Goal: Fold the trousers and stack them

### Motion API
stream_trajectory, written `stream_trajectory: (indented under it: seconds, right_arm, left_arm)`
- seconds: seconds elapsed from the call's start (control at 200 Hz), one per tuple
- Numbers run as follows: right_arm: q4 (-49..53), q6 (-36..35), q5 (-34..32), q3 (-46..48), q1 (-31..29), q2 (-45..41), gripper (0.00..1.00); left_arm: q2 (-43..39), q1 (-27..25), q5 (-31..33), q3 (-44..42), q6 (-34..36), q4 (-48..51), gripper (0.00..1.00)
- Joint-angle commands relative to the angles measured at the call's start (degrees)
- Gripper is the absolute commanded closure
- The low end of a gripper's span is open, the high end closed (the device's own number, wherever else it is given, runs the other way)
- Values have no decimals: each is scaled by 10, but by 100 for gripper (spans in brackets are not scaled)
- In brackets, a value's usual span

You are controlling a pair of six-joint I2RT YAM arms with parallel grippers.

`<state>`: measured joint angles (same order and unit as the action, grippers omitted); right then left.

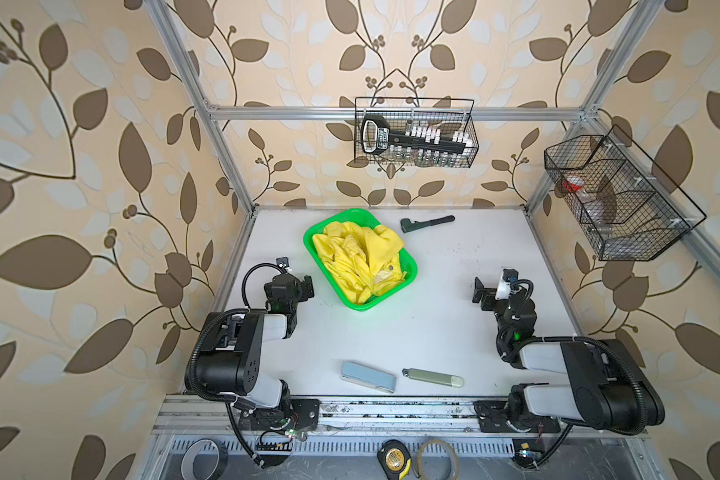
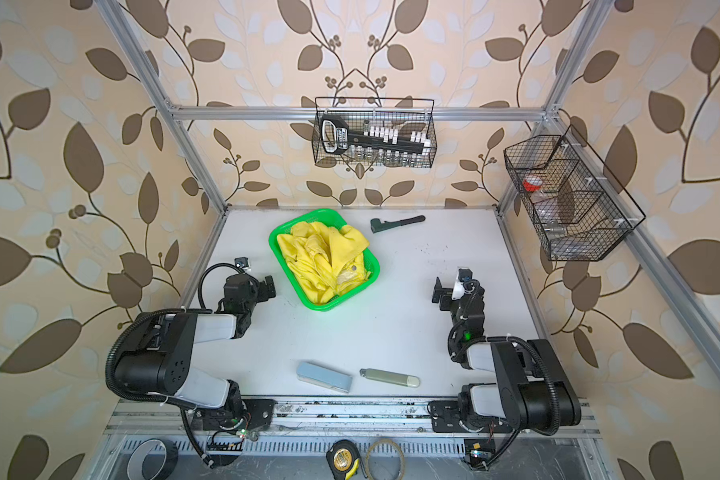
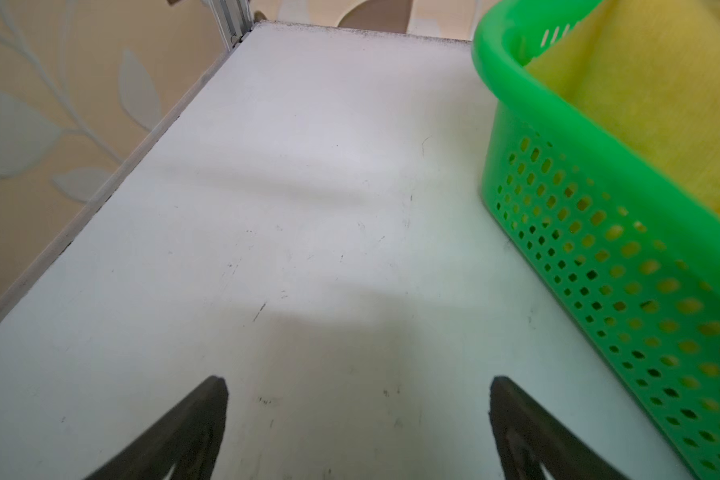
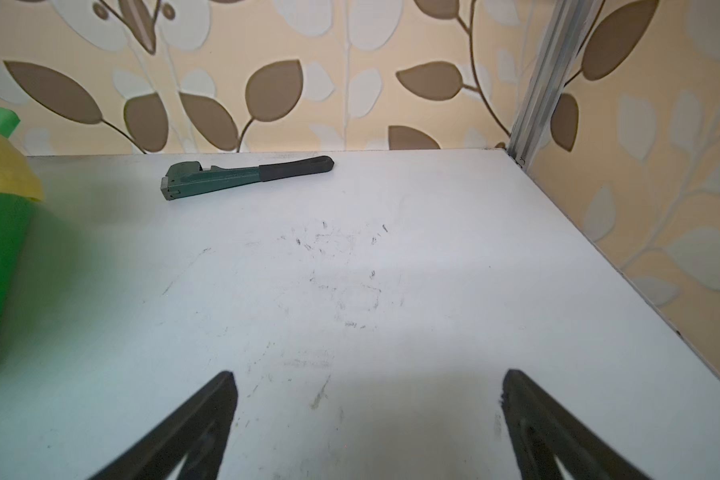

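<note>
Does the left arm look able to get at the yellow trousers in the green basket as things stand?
Probably yes: the left gripper is open, close beside the green basket; the trousers lie heaped in its uncovered top, and nothing stands between them.

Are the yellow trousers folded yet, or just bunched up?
Bunched up. The trousers lie crumpled in a loose heap inside the green basket, wrinkles running every way.

Stock counted stood at:
- one pair of yellow trousers (image 1: 360, 257)
- one green mesh basket (image 1: 385, 300)
- one pipe wrench (image 1: 427, 223)
- one pale blue stapler (image 1: 368, 377)
- one pale green utility knife (image 1: 433, 377)
- two black wire baskets, namely back wire basket (image 1: 454, 160) and side wire basket (image 1: 641, 245)
- one tape measure (image 1: 393, 457)
- one tape roll (image 1: 202, 457)
- two grippers, namely left gripper (image 3: 358, 386) and right gripper (image 4: 368, 374)
</note>
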<state>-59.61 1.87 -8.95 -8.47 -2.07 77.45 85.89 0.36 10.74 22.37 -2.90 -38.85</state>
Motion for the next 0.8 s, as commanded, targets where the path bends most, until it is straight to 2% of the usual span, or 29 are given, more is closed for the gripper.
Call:
stream_trajectory:
  seconds: [0.0, 0.8]
  right_arm:
    - [-11, -7, 6, -12, 3, 2, 0]
    - [-9, 0, 32, -14, 17, 1, 0]
  left_arm:
    - [-2, -1, -5, 4, 9, -22, 1]
    - [-2, 2, -11, 6, 8, -18, 1]
